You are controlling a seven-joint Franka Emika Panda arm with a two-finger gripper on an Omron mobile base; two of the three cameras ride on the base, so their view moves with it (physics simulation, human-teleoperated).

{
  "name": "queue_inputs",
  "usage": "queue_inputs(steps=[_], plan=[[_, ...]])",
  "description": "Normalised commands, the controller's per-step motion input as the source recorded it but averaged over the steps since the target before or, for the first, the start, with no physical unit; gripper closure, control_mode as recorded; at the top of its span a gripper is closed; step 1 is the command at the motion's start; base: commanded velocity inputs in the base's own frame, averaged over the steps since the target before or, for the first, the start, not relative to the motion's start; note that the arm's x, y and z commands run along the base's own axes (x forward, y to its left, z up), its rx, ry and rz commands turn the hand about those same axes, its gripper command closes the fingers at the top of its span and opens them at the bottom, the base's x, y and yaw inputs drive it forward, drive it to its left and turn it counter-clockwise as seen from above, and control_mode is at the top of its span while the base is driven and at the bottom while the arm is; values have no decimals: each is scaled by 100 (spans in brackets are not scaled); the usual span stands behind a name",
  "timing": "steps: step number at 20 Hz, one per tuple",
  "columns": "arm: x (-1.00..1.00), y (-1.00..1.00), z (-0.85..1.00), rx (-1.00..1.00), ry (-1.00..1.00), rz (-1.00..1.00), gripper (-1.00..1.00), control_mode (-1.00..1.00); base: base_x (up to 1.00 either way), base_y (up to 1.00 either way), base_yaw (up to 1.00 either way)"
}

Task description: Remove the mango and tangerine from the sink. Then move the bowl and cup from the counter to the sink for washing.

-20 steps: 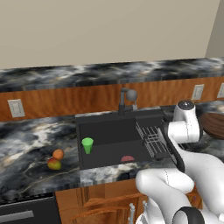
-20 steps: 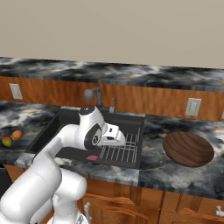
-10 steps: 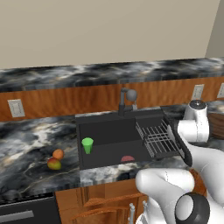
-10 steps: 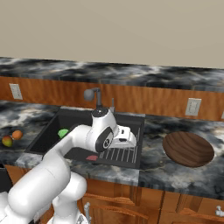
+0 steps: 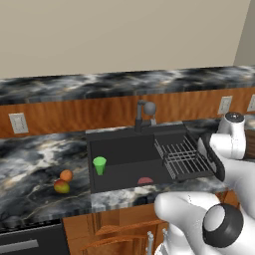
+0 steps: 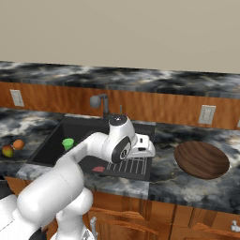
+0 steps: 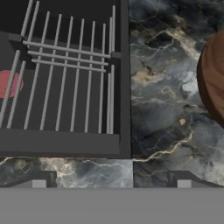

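Observation:
The mango and tangerine lie side by side on the counter left of the sink. Inside the basin's left part stands the green cup, upright. The brown wooden bowl rests on the counter to the right of the sink, and its rim shows at the right edge of the hand view. My gripper hovers over the right rim of the sink, between the wire rack and the bowl. It is open, fingertips wide apart, with nothing between them.
A dark faucet rises behind the basin. A flat red piece lies on the sink floor beside the rack. Wall outlets sit on the wooden backsplash. Bare marble counter separates the sink rim from the bowl.
The arm has swung to the right, carrying the hand from over the rack to the sink's right rim, nearer the bowl. The cup and fruits have not moved.

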Motion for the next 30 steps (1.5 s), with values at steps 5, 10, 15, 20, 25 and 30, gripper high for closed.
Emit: queue_inputs(steps=[5,10,15,20,25,30], plan=[[6,-23,9,0,0,0,-100,-100,0,0,0],[1,-24,9,-5,0,0,-100,-100,0,0,0],[2,-22,8,-8,0,0,-100,-100,0,0,0],[1,-26,7,-9,0,0,-100,-100,0,0,0],[4,-23,4,-12,3,0,-100,-100,0,0,0],[2,-31,0,-3,4,0,-100,-100,0,0,0]])
